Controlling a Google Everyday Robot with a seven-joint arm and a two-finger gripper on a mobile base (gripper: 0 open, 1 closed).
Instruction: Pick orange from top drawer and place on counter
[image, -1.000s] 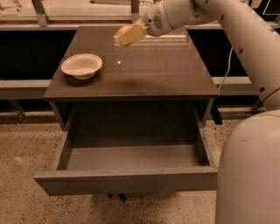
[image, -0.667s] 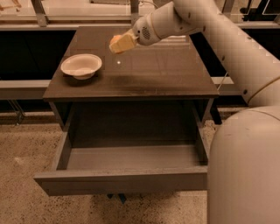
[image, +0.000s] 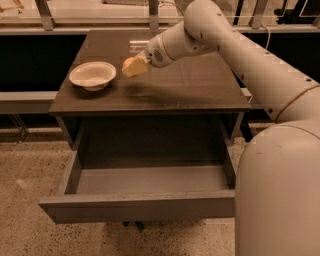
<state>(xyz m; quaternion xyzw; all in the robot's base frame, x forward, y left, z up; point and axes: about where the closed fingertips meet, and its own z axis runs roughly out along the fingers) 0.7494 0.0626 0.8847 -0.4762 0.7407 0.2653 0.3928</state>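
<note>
My gripper (image: 133, 67) hangs just above the counter (image: 180, 87), left of its middle and right of the white bowl. Its pale fingers (image: 137, 69) are shut on the orange (image: 128, 62), a small round fruit that shows only partly at their upper left. The orange is held a little above the glossy dark top, where a shadow lies beneath it. The top drawer (image: 140, 205) is pulled fully out below the counter, and its grey inside shows nothing in it.
A white bowl (image: 92, 75) stands on the counter's left part, close to the gripper. My arm (image: 240, 55) reaches in from the right, and my pale body (image: 280, 195) fills the lower right. Speckled floor (image: 25, 190) lies to the left, with railings behind.
The gripper with the orange has moved left and down, from over the counter's back middle to just above its surface beside the bowl. The drawer and the bowl have not moved.
</note>
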